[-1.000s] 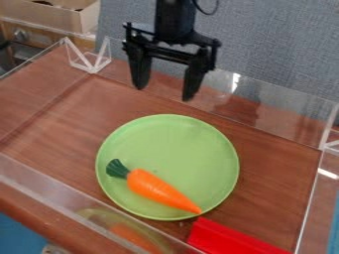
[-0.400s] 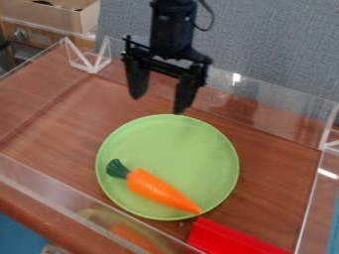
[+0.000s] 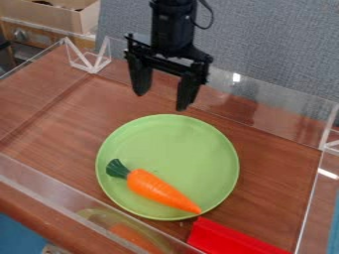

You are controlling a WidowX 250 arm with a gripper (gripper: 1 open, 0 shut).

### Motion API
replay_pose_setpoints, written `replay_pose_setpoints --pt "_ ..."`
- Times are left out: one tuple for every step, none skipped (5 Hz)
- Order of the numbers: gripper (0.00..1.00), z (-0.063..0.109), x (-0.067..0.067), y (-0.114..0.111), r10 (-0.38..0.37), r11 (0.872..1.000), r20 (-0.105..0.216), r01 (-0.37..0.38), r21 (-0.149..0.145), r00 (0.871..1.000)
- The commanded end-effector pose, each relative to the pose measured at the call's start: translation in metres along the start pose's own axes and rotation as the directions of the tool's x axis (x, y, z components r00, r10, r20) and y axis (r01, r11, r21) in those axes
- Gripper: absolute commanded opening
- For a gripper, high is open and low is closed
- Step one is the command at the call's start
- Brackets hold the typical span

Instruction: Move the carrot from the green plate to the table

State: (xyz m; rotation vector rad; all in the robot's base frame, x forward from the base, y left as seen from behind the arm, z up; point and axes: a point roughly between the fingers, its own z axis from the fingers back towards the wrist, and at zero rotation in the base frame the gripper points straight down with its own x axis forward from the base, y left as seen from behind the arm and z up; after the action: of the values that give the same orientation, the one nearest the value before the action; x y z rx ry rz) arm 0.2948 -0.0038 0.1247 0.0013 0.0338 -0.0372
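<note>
The black gripper (image 3: pixel 162 87) hangs above the far part of the table (image 3: pixel 66 99), pointing down, its two fingers (image 3: pixel 138 77) spread wide apart with nothing between them. It stands behind the far rim of the green plate (image 3: pixel 199 144), clear of it, with bare wood showing beneath the fingertips.

The carrot (image 3: pixel 157 187) lies on the near left part of the plate, its dark green leafy top (image 3: pixel 117 168) towards the left rim and its orange tip pointing to the near right edge. The rest of the plate is bare.

Just beyond the plate's near right rim lies a flat red block (image 3: pixel 239 238), close to the front wall. Low clear acrylic walls (image 3: pixel 284 99) border the reddish-brown wood-grain tabletop on all sides. Open wood lies to the left of the plate and behind it around the gripper; to the right a narrower strip runs to the side wall. Cardboard boxes (image 3: pixel 59 15) sit beyond the back left corner.
</note>
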Motion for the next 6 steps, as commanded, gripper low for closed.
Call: replay_pose_setpoints --pt "1.00 0.011 0.004 -0.005 -0.009 1.000 0.057 0.009 0.010 0.998" --pt "1.00 0.009 0.004 -0.009 0.019 1.000 0.056 -0.020 0.016 0.998" --pt "1.00 0.005 0.004 -0.009 0.049 0.998 0.058 -0.051 0.026 0.997" --pt "1.00 0.009 0.009 0.001 0.122 0.992 0.057 -0.124 0.032 0.991" --pt "1.00 0.014 0.013 0.012 0.189 0.981 0.059 -0.192 0.035 0.980" --pt "1.00 0.019 0.015 0.012 0.225 0.974 0.048 -0.226 0.024 0.973"
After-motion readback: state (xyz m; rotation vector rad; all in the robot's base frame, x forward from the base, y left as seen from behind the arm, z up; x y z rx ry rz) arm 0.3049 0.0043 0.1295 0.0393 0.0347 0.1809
